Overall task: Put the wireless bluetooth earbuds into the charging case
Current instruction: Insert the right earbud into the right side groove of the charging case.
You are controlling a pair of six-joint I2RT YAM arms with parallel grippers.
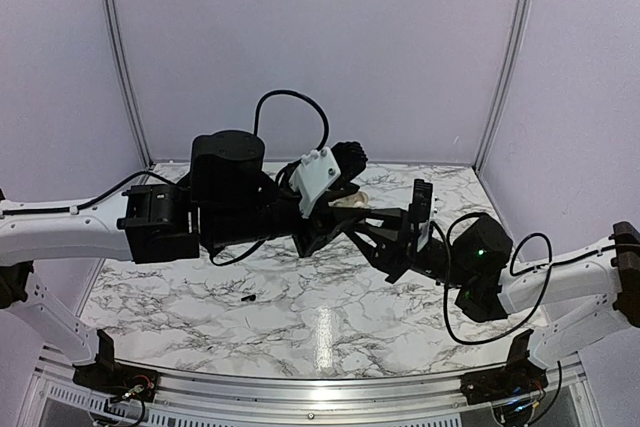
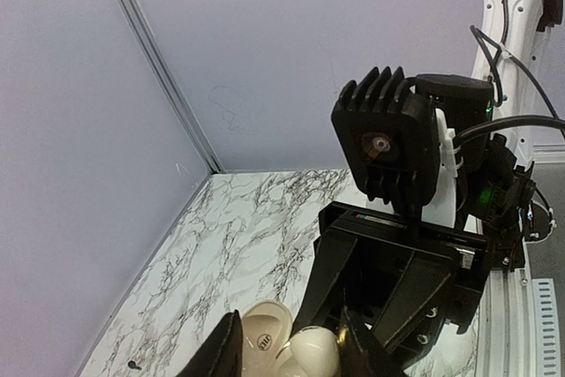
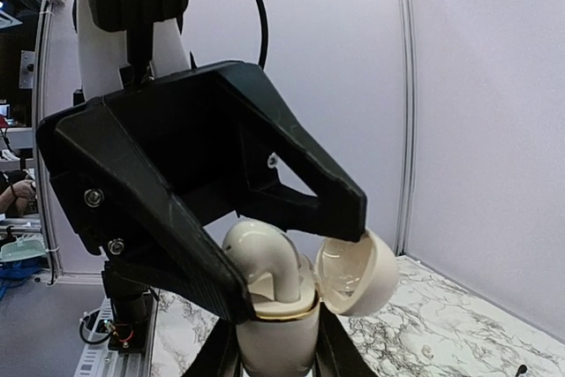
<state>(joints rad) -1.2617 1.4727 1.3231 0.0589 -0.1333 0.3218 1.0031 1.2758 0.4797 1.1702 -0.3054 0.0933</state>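
The cream charging case [image 3: 275, 342] is held upright in the air above the table's middle [image 1: 352, 200]. My right gripper [image 3: 275, 361] is shut on its body from below. The lid [image 3: 362, 275] hangs open to the right. A cream curved piece [image 3: 265, 258] stands out of the opening; I cannot tell what it is. My left gripper [image 2: 291, 352] is partly open across the case's top, one finger [image 3: 177, 253] at the rim, the other on the lid [image 2: 263, 328]. One tiny black earbud [image 1: 248, 299] lies on the marble, also in the left wrist view [image 2: 132, 365]. The second is not visible.
Both arms meet over the marble table [image 1: 180, 287], the right gripper [image 1: 357, 220] just right of the left gripper [image 1: 338, 212]. Lilac walls close the back and sides. A metal rail [image 1: 300, 387] runs along the near edge. A black cable [image 1: 290, 97] loops above the left wrist.
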